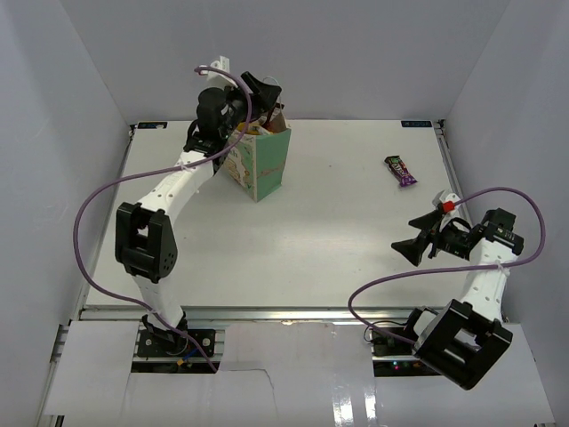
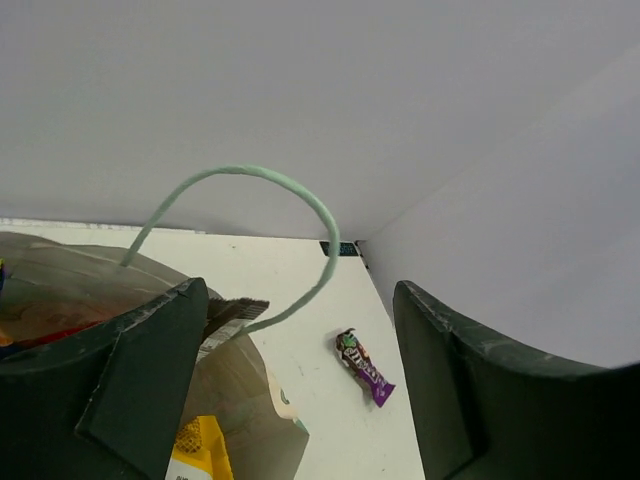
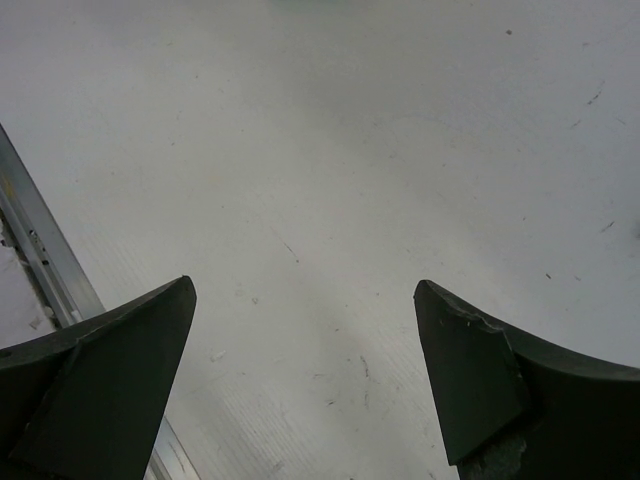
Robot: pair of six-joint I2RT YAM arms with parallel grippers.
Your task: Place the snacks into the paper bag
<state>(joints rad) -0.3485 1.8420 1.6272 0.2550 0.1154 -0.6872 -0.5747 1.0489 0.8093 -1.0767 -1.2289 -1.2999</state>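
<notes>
Looking from the left, we see two arms, one paper bag [image 1: 260, 167] and one snack out on the table [image 1: 320, 240]. The left arm reaches to the far left part of the table, where the bag stands upright. The left gripper [image 2: 300, 295] hangs just over the open top of the bag. Its two fingers [image 2: 140, 390] are wide apart and hold nothing. From the left wrist camera we can see one thin loop handle [image 2: 240, 172] curving up between the fingers. Down inside the bag we can count one yellow pack [image 2: 200, 447] and one crinkly silver packet edge [image 2: 236, 310]. Something red shows deeper in, but we cannot tell what it is or how many more packets are there. Going right, one purple bar [image 1: 400, 169] lies flat on the table, alone and well apart from the bag. It is the only snack we can see outside the bag. Last, on the near right side, the right gripper [image 1: 405, 235] hangs over bare table. Its two fingers [image 3: 110, 380] are wide apart too, and nothing is between them.
</notes>
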